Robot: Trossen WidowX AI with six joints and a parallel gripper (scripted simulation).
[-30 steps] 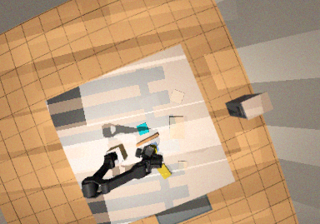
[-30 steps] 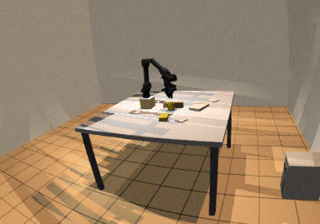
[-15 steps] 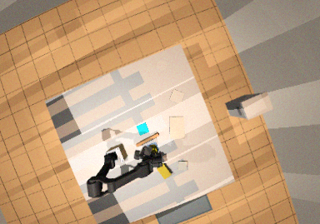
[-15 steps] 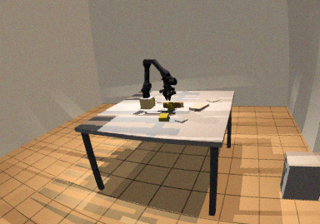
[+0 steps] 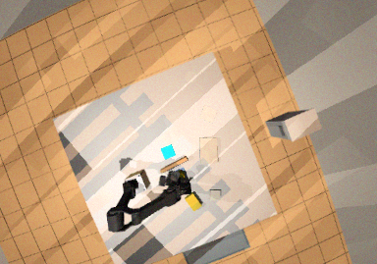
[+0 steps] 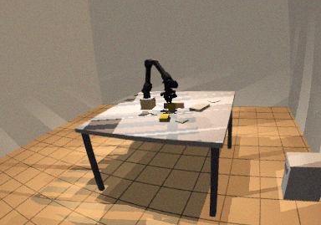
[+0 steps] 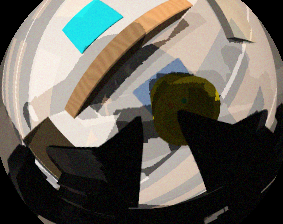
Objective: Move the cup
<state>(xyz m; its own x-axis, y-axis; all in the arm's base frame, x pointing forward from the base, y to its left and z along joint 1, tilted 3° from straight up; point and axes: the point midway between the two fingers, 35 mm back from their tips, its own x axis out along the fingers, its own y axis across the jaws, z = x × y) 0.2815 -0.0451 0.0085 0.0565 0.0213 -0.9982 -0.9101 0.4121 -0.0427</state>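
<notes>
Wrist view, yellow cup (image 5: 182,174) (image 6: 171,108) (image 7: 186,110) beyond the fingertips, pincer (image 5: 184,179) (image 6: 170,102) (image 7: 160,117) partly open, gripping nothing.

We are seeing a wooden plank (image 5: 174,164) (image 6: 180,105) (image 7: 112,57), a brown box (image 5: 143,177) (image 6: 147,104), a yellow block (image 5: 193,201) (image 6: 164,118) and a pale flat slab (image 5: 209,149) (image 6: 200,107) lying apart on the table (image 5: 187,89) (image 6: 125,124), and a boxy cabinet (image 5: 300,125) (image 6: 304,178) standing beyond it.

The table (image 5: 196,86) (image 6: 125,124) bears a cyan pad (image 5: 168,151) (image 7: 92,24).

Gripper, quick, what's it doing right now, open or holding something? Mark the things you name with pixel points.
Gripper (image 5: 184,178) (image 6: 169,102) (image 7: 160,117): partly open, holding nothing; the yellow cup (image 5: 182,174) (image 6: 171,107) (image 7: 192,92) isn't gripped.
</notes>
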